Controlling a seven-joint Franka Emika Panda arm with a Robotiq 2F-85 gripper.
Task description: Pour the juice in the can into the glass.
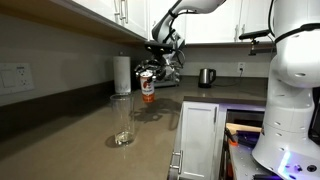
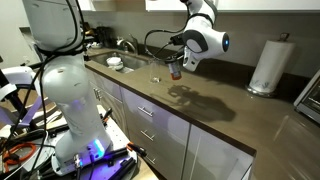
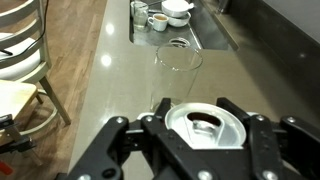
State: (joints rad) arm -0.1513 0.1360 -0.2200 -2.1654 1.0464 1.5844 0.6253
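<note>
Fingers [image 3: 108,145] are gripping the can [image 1: 147,90], lifted above the worktop [image 1: 80,130], inside its front edge. The glass [image 1: 123,135] is standing apart, open worktop surrounding it, between can and sink [image 3: 185,30]. Paper-towel roll [image 1: 121,75] and kettle [image 1: 206,77] are lining the back edge.

can [image 3: 228,132]: metal; silvery top, smooth with a soft sheen; wall printed red-orange and white, glossy
glass [image 3: 178,75]: clear, colourless, smooth, bright along the rim
gripper [image 2: 176,68]: black, matt; plastic or metal, cannot tell which
countertop [image 1: 70,135]: grey-brown, smooth, semi-gloss, mirrors the light
paper-towel roll [image 2: 268,62]: white paper, matt
kettle [image 1: 206,77]: polished steel
cabinet doors [image 1: 200,130]: white, smooth, satin
robot arm [image 2: 58,85]: white shell, glossy
sink [image 3: 212,35]: dull grey metal
</note>
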